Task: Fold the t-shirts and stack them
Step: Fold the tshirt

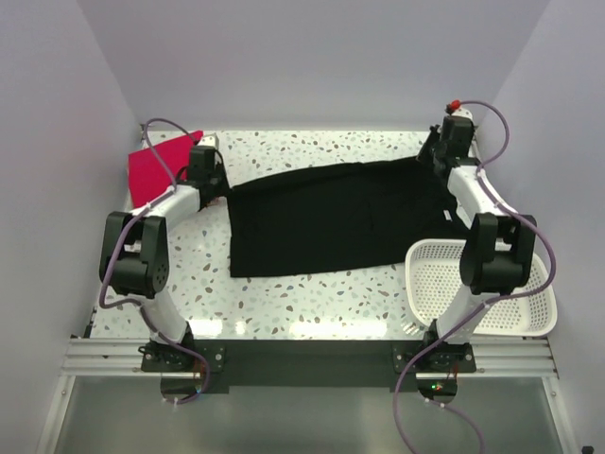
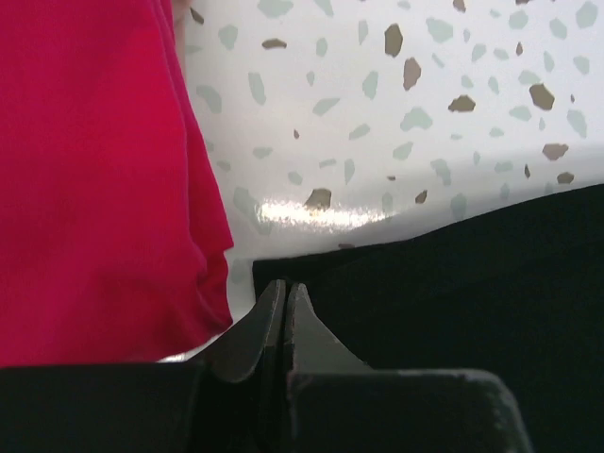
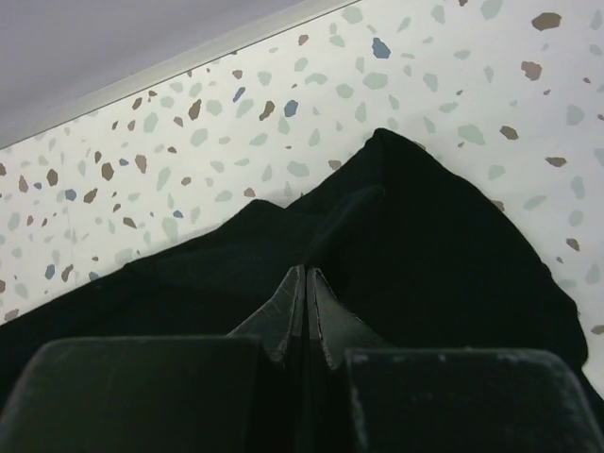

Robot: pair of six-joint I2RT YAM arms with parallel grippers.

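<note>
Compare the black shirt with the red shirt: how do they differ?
The black shirt lies spread across the middle; the red shirt is folded small at the far left corner. The left end effector and right end effector pinch the black shirt's ends; neither holds the red shirt. Both lie on the table.

A white tabletop flecked with grey and brown terrazzo chips (image 1: 312, 293) carries three things. A black cloth t-shirt (image 1: 331, 218) lies spread out flat across its middle, running from the far left towards the far right corner. A bright pinkish-red folded cloth t-shirt (image 1: 156, 170) sits at the far left corner, just beside the black one's edge. A white plastic mesh basket (image 1: 430, 284) rests at the near right corner, near the black cloth.
</note>
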